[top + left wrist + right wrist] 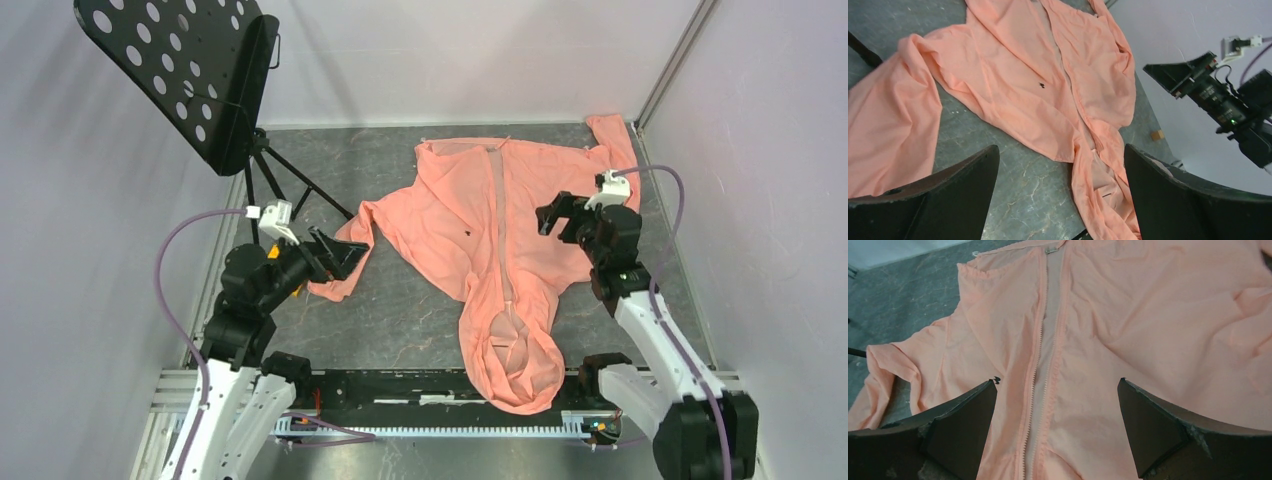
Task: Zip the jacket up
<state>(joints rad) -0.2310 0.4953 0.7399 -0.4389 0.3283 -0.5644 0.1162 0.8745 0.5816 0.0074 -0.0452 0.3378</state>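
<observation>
The salmon-pink jacket (500,230) lies flat on the grey table. Its hood (515,365) hangs over the near edge and its hem lies at the far side. The paler zipper strip (500,215) runs down the middle, and its two rows of teeth (1040,365) lie apart. A small metallic piece (1050,249) sits at the strip's far end. A small dark mark (467,233) lies left of the strip. My left gripper (340,255) is open, hovering by the left sleeve (345,280). My right gripper (560,215) is open above the jacket's right half, holding nothing.
A black perforated music stand (180,70) on tripod legs (295,190) stands at the back left. Pale walls close in the table on three sides. A black and metal rail (400,395) runs along the near edge. A small tan block (1157,135) lies by the right wall.
</observation>
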